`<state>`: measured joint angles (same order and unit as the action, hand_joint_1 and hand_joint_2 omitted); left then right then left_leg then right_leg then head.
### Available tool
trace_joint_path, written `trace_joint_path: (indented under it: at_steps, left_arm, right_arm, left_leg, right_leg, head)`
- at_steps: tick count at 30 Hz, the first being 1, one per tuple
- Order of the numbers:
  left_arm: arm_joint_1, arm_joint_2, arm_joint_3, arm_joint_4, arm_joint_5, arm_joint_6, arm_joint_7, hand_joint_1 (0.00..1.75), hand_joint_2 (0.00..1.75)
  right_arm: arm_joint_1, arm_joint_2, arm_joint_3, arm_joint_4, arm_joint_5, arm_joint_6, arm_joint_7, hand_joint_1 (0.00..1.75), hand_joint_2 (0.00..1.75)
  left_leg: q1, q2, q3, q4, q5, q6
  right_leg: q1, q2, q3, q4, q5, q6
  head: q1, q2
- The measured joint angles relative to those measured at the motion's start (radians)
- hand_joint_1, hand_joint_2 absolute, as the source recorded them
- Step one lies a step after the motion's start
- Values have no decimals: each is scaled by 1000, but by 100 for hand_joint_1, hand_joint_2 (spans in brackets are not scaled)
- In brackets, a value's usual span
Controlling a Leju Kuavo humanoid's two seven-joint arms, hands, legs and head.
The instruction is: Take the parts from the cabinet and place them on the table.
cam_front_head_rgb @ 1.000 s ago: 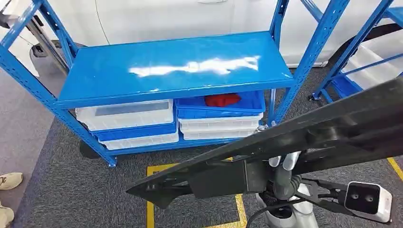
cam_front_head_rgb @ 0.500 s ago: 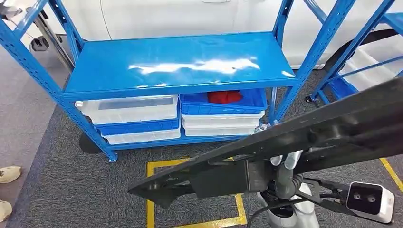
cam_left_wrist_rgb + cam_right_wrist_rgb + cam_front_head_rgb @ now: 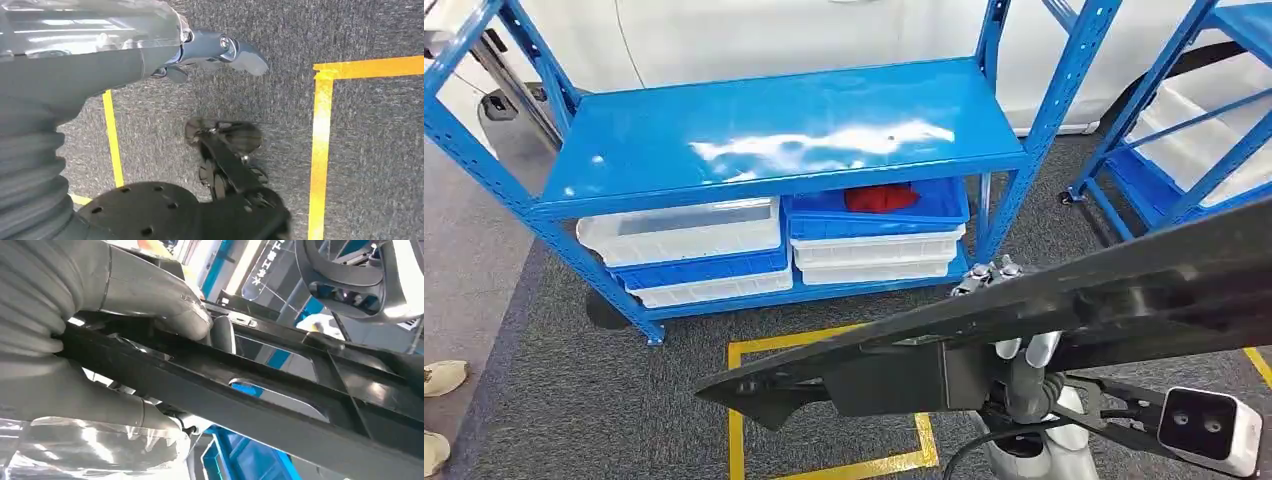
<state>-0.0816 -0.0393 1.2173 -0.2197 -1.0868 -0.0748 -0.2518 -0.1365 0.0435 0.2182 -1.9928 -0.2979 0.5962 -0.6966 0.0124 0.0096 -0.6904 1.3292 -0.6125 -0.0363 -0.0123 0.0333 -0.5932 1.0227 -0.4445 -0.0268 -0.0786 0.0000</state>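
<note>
A long black plastic part [image 3: 1124, 290] runs slantwise across the lower head view, low at the left and high at the right. My right hand [image 3: 1027, 352] grips it from beneath; up close, its grey thumb and fingers [image 3: 150, 300] wrap the part's ribbed black bar [image 3: 250, 385]. The blue cabinet [image 3: 774, 130] stands ahead, its middle shelf bare. Below that shelf sit a white bin [image 3: 684, 230] and a blue bin [image 3: 879, 215] holding a red item [image 3: 881, 197]. My left hand [image 3: 220, 47] hangs over the carpet, thumb stretched out, holding nothing.
A second blue rack [image 3: 1184, 150] stands at the right with a white bin in it. Yellow tape [image 3: 734, 420] marks a square on the grey carpet before the cabinet. A person's shoes [image 3: 444, 378] show at the left edge. A white car body [image 3: 774, 30] lies behind the cabinet.
The whole picture has shifted a little as the camera moved, first one way and then back. The black part stays in my right hand, in much the same place in view.
</note>
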Motion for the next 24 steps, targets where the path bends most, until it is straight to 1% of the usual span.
trace_joint_path:
  at_steps: [1, 2, 3, 4, 5, 6, 7, 8, 9, 10, 11, 12, 13, 14, 15, 16, 17, 18, 19, 20, 21, 23, 24]
  left_arm:
    - [0, 0, 0, 0, 0, 0, 0, 0, 175]
    - [0, 0, 1, 0, 0, 0, 0, 0, 175]
    - [0, 0, 2, 0, 1, 0, 2, 0, 175]
    - [0, 2, 4, 0, 4, 1, 6, 0, 175]
    - [0, 2, 7, 0, 8, 1, 8, 0, 175]
    - [1, 2, 9, 0, 12, 0, 12, 0, 175]
    - [0, 2, 10, 0, 14, 0, 14, 0, 175]
    - [0, 3, 11, 0, 19, 1, 16, 0, 175]
    - [-2, 1, 13, 0, 21, 1, 16, 0, 175]
    - [-5, 1, 15, 0, 22, 1, 16, 0, 175]
    - [-4, 1, 18, 0, 26, 1, 10, 0, 175]
    - [-2, 1, 19, 0, 30, 0, 6, 0, 175]
    - [0, 1, 23, 0, 32, -3, 0, 0, 175]
    - [1, 1, 27, 0, 33, -7, -5, 0, 175]
    - [1, 1, 30, 0, 33, -10, -8, 0, 175]
    - [0, 1, 31, 0, 33, -12, -8, 0, 175]
    - [-1, 0, 32, 0, 34, -12, -10, 0, 175]
    - [-1, -1, 32, 0, 34, -13, -10, 0, 175]
    - [-3, -2, 32, 0, 34, -14, -10, 0, 175]
    - [-3, -2, 32, 0, 34, -13, -11, 0, 175]
    - [-3, -3, 33, 0, 33, -13, -11, 0, 175]
    - [-6, -4, 33, 0, 31, -6, -23, 0, 175]
    - [-9, -4, 33, 0, 29, -1, -34, 0, 175]
  right_arm:
    - [0, 1, 0, 0, 1, 1, 0, 175, 175]
    - [0, 2, 0, 0, 2, 3, 0, 175, 175]
    - [0, 2, 0, -2, 2, 6, 0, 175, 175]
    - [0, 2, -4, -3, -3, 20, 0, 175, 175]
    - [0, 3, -13, -3, -5, 32, 0, 175, 175]
    - [4, 7, -25, -7, -4, 51, 0, 175, 175]
    - [11, 11, -37, -12, 5, 67, 0, 175, 175]
    - [20, 19, -53, -22, 21, 81, 0, 175, 175]
    - [26, 28, -65, -36, 37, 92, 0, 175, 175]
    - [29, 36, -73, -50, 50, 100, 0, 175, 175]
    - [27, 42, -77, -68, 65, 105, 0, 175, 175]
    - [27, 48, -77, -80, 73, 102, 0, 175, 175]
    - [28, 52, -77, -90, 81, 98, 0, 175, 175]
    - [30, 54, -77, -100, 88, 95, 0, 175, 175]
    - [32, 55, -77, -108, 92, 90, 0, 175, 175]
    - [33, 56, -77, -115, 93, 87, 0, 175, 175]
    - [33, 59, -77, -121, 95, 87, 0, 175, 175]
    - [32, 61, -77, -129, 95, 87, 0, 175, 175]
    - [32, 61, -77, -135, 95, 87, 0, 175, 175]
    - [31, 63, -77, -140, 97, 87, 0, 175, 175]
    - [31, 67, -78, -145, 100, 84, 0, 175, 175]
    - [38, 70, -78, -160, 116, 64, 0, 175, 175]
    - [43, 71, -78, -175, 131, 44, 0, 175, 175]
  left_leg:
    - [0, -1, 27, -51, 36, 3]
    - [0, -5, 71, -133, 79, 8]
    - [0, -22, 120, -227, 122, 13]
    - [0, -78, 155, -305, 131, 23]
    - [1, -83, 162, -326, 128, 23]
    - [-2, -74, 162, -321, 128, 24]
    - [-4, -67, 161, -320, 129, 26]
    - [-6, -59, 160, -322, 133, 31]
    - [5, -47, 162, -335, 143, 42]
    - [5, -33, 163, -339, 148, 48]
    - [4, -21, 159, -340, 150, 56]
    - [2, -8, 157, -340, 150, 57]
    - [0, 5, 154, -340, 151, 57]
    - [-2, 19, 150, -339, 151, 58]
    - [-2, 32, 149, -338, 152, 57]
    - [-2, 44, 148, -337, 152, 57]
    - [-2, 55, 148, -334, 151, 57]
    - [-2, 64, 149, -332, 150, 55]
    - [-4, 72, 151, -329, 148, 51]
    - [-12, 79, 148, -324, 145, 45]
    - [-12, 84, 148, -324, 145, 39]
    - [-12, 103, 151, -327, 147, 31]
    - [-12, 111, 151, -326, 145, 24]
  right_leg:
    - [0, 10, -1, 2, 1, 1]
    - [0, 20, -1, 3, 2, 3]
    - [0, 29, 0, 3, 3, 5]
    - [-2, 38, -2, 3, 7, 10]
    - [3, 48, -8, 6, 10, 16]
    - [-2, 56, -14, 4, 16, 25]
    - [-5, 64, -16, 2, 19, 31]
    - [-6, 74, -17, -2, 24, 39]
    - [0, 75, -20, -1, 24, 46]
    - [1, 32, -27, 16, 7, 47]
    - [2, -5, -53, 75, -39, 51]
    - [0, -16, -85, 146, -79, 54]
    - [-2, -22, -122, 230, -118, 57]
    - [-3, -24, -153, 304, -142, 60]
    - [-3, -27, -157, 320, -138, 61]
    - [-3, -30, -133, 286, -113, 61]
    - [-3, -36, -88, 214, -76, 60]
    - [-1, -51, -32, 116, -38, 56]
    - [2, -90, 25, 22, -13, 49]
    - [15, -112, 31, -1, -27, 36]
    - [13, -94, 26, -3, -20, 28]
    - [17, -77, 19, -2, -18, 20]
    - [11, -66, 18, -10, -12, 11]
  head:
    - [0, 0]
    - [0, 0]
    - [0, 0]
    - [0, 0]
    - [0, 0]
    - [0, 0]
    - [0, 0]
    - [0, 0]
    - [0, 0]
    - [0, 0]
    - [0, 0]
    - [0, 0]
    - [0, 0]
    - [0, 0]
    - [0, 0]
    - [0, 0]
    - [0, 0]
    - [0, 0]
    - [0, 0]
    - [0, 0]
    - [0, 0]
    - [0, 0]
    - [0, 0]
